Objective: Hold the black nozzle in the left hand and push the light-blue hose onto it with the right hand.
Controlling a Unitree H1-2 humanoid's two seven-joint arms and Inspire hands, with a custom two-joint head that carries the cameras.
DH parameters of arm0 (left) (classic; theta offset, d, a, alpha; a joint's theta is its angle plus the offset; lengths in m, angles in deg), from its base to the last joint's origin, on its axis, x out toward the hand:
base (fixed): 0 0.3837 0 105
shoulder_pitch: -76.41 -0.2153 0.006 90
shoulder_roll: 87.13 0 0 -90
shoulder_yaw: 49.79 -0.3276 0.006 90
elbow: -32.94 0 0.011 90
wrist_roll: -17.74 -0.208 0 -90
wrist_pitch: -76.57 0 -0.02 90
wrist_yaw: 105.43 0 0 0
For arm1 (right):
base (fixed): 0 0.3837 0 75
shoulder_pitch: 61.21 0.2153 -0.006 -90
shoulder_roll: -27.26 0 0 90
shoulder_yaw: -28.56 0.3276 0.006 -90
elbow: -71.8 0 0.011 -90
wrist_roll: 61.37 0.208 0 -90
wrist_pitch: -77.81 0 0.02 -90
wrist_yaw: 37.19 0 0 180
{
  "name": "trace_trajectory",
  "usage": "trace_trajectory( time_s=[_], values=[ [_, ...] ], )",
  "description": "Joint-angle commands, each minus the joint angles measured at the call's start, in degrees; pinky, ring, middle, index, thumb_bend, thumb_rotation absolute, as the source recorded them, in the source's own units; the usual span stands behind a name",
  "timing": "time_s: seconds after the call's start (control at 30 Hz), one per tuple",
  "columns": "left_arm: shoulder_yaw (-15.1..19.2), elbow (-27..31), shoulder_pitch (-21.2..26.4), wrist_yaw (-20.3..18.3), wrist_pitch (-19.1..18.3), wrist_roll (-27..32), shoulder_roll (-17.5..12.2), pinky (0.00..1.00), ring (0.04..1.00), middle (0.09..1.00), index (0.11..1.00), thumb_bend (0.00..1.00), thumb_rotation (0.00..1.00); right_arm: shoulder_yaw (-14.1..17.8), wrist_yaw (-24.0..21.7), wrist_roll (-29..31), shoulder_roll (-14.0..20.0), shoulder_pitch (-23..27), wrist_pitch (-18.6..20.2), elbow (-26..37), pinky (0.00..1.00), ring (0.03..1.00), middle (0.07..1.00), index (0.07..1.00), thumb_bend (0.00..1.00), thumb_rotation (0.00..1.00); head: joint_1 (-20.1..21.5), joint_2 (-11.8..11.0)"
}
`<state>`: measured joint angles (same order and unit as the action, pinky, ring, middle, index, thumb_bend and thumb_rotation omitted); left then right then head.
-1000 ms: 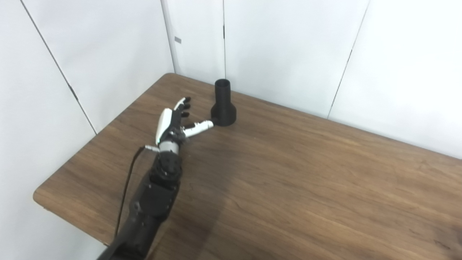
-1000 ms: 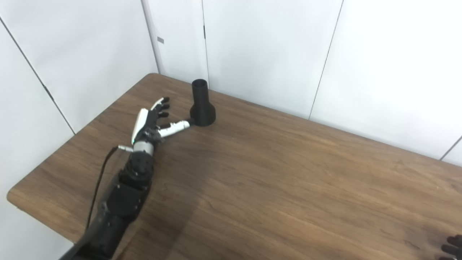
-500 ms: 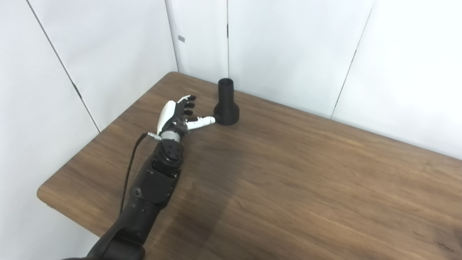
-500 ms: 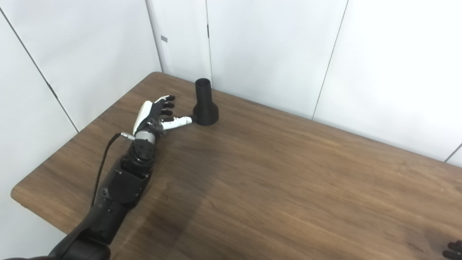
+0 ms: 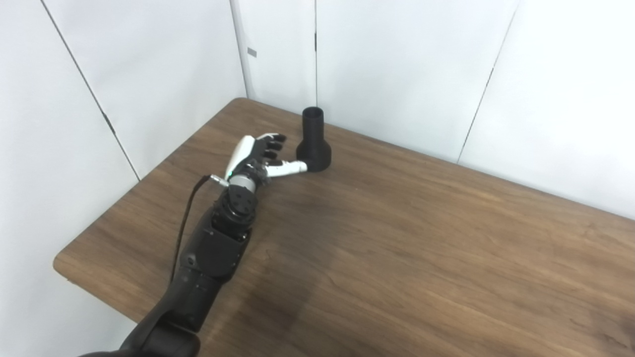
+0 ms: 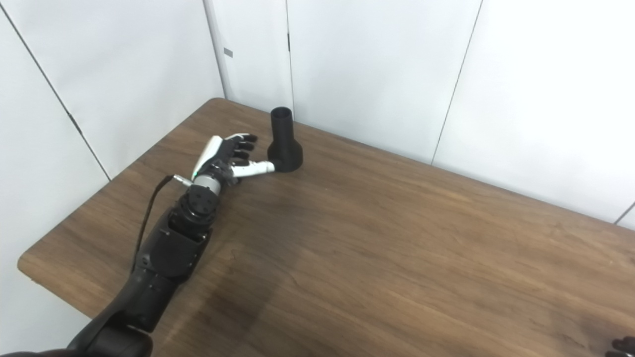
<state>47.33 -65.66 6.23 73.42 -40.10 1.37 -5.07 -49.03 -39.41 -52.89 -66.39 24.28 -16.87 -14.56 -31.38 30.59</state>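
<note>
Nozzle (image 5: pixel 313 144) is standing upright on its wide base near the far edge of the worktop (image 5: pixel 397 238), at about eleven o'clock from the middle of the scene, and nothing is holding it. The left hand (image 5: pixel 258 158) is lying just beside it at its eight o'clock, released, fingers spread and pointing toward the far wall, thumb reaching out so its tip is touching or nearly touching the flared base.

Judging from this, the step in hand is the grasp. To do it well, the hand is needing to wrap the narrow neck or the shoulder of the flare rather than nudging the base, since a sideways push from the thumb could slide or tip it. The open top should be left clear for the hose.

The forearm is stretching low over the worktop. Only dark fingertips of the right hand (image 6: pixel 622 344) are showing at five o'clock; I cannot tell its state. No light-blue hose is in view.
</note>
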Motion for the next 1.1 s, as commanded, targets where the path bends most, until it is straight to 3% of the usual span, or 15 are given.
trace_trajectory(
  time_s=[0.0, 0.17, 0.53, 0.9, 0.97, 1.07],
  values=[
    [-2.1, 0.8, 0.3, -5.2, -0.2, 2.1, 1.2, 0.76, 0.850, 0.886, 0.902, 1.00, 0.35, 0.3, -0.4, 0.9, 0.6, 0.7, -0.6, 1.6, 0.41, 0.536, 0.571, 0.534, 0.84, 0.55, 0.3, 0.0],
    [-3.1, 0.3, 0.7, -6.7, -0.2, 0.3, 1.3, 0.79, 0.867, 0.898, 0.920, 1.00, 0.34, 0.2, -0.5, 0.9, 0.5, 0.5, 0.0, 2.0, 0.42, 0.536, 0.571, 0.532, 0.86, 0.55, 0.6, 0.0],
    [-4.0, -2.7, 3.2, -7.7, -0.2, -3.0, 2.3, 0.75, 0.853, 0.895, 0.922, 1.00, 0.38, 0.0, -0.2, -0.2, 0.2, -0.2, 1.4, 3.7, 0.40, 0.525, 0.563, 0.528, 0.90, 0.57, 1.6, 0.0],
    [-1.9, -6.3, 4.9, -5.8, -0.2, -5.2, 4.5, 0.72, 0.836, 0.879, 0.934, 1.00, 0.32, -0.5, -0.4, -0.7, 0.0, -1.4, 1.5, 5.4, 0.40, 0.525, 0.565, 0.530, 0.90, 0.59, 3.2, 0.4],
    [-2.1, -7.2, 5.2, -5.4, -0.2, -6.1, 4.7, 0.65, 0.792, 0.837, 0.935, 1.00, 0.31, -0.6, -0.4, -0.7, -0.1, -1.6, 1.7, 5.8, 0.40, 0.529, 0.569, 0.532, 0.90, 0.59, 3.4, 0.4],
    [-3.0, -8.4, 5.6, -5.2, -0.2, -7.5, 4.4, 0.68, 0.810, 0.850, 0.937, 1.00, 0.32, -0.7, -0.6, -0.5, 0.0, -1.9, 1.3, 5.6, 0.41, 0.533, 0.572, 0.533, 0.89, 0.58, 3.7, 0.5]
  ],
)
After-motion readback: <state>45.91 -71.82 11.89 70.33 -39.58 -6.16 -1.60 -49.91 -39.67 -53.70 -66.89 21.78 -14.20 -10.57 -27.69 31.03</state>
